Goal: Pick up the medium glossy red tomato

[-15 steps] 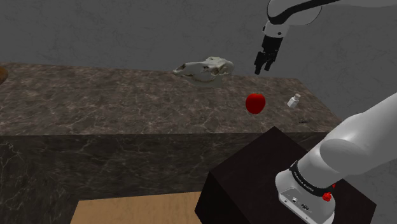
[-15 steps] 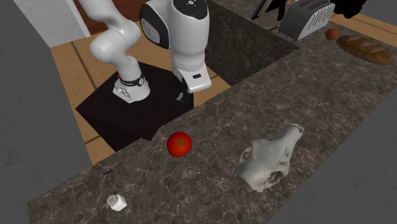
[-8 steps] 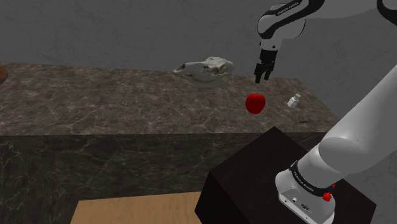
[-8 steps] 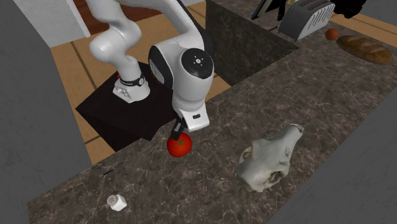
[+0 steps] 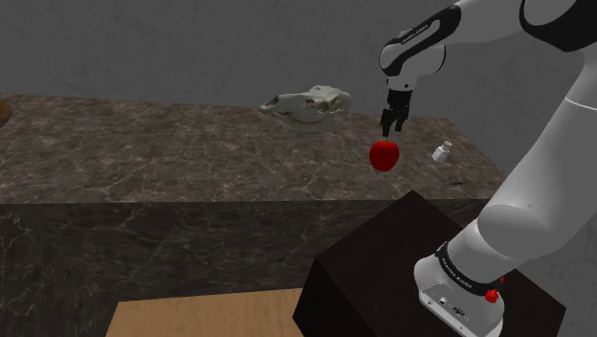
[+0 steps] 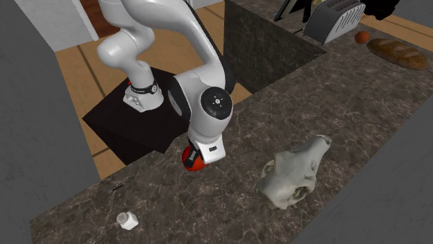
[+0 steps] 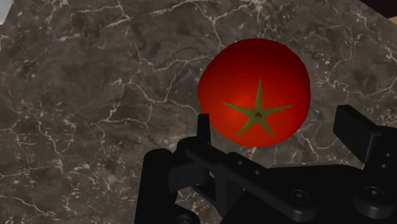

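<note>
A glossy red tomato [image 5: 384, 155] with a green star-shaped stem sits on the dark marble counter [image 5: 143, 153], near the edge closest to the stand. My black gripper [image 5: 391, 123] hangs just above it, pointing down, fingers open. In the wrist view the tomato [image 7: 254, 92] lies just beyond the gripper [image 7: 278, 127], between the two spread fingertips [image 7: 203, 124], which do not touch it. In the second exterior view the hand covers most of the tomato [image 6: 189, 161]; a red sliver shows beside the gripper [image 6: 191, 155].
A pale animal skull [image 5: 308, 103] lies further back on the counter. A small white shaker [image 5: 441, 151] stands toward the shoulder view's right. A toaster [image 6: 334, 19] and a bread loaf [image 6: 397, 52] sit far off. The dark stand [image 5: 421, 268] is below the counter edge.
The arm has swung in over the counter and lowered. The gripper has come down from well above the tomato to just over it. The tomato has not moved.
</note>
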